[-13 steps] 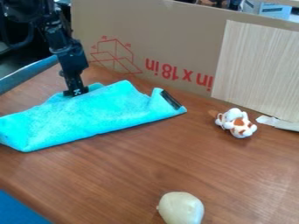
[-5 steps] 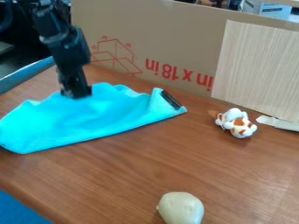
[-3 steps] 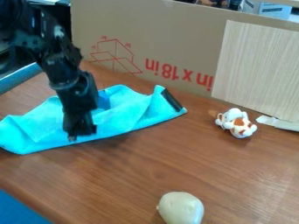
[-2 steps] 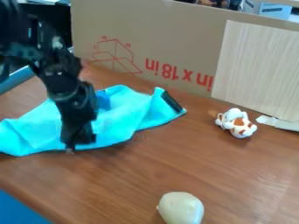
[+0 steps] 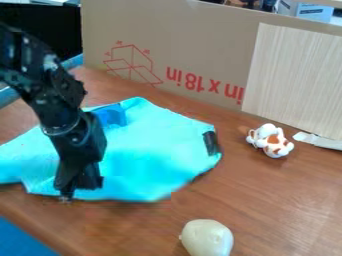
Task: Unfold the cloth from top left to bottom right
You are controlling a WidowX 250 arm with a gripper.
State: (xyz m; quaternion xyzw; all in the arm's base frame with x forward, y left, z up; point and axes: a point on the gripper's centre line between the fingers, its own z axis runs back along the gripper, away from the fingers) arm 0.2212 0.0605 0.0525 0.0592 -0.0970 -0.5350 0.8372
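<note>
The gripper (image 5: 79,189) is low at the cloth's front edge, left of the view's middle, its tips right against the fabric. Whether its fingers are open or shut on the edge cannot be made out. The turquoise cloth (image 5: 150,155) lies spread wide over the left and middle of the table, with a black patch at its right corner and a blue patch near its back edge. The arm hides part of the cloth's left side.
A pale rounded object (image 5: 208,238) stands at the front, close to the cloth's front edge. A white and orange plush toy (image 5: 270,140) lies to the right. Behind the table (image 5: 267,200) rises a cardboard panel (image 5: 174,50).
The gripper has come from the cloth's back edge toward the front and slightly left. The cloth's front part has moved with it, widening the cloth, and its right corner has swung forward.
</note>
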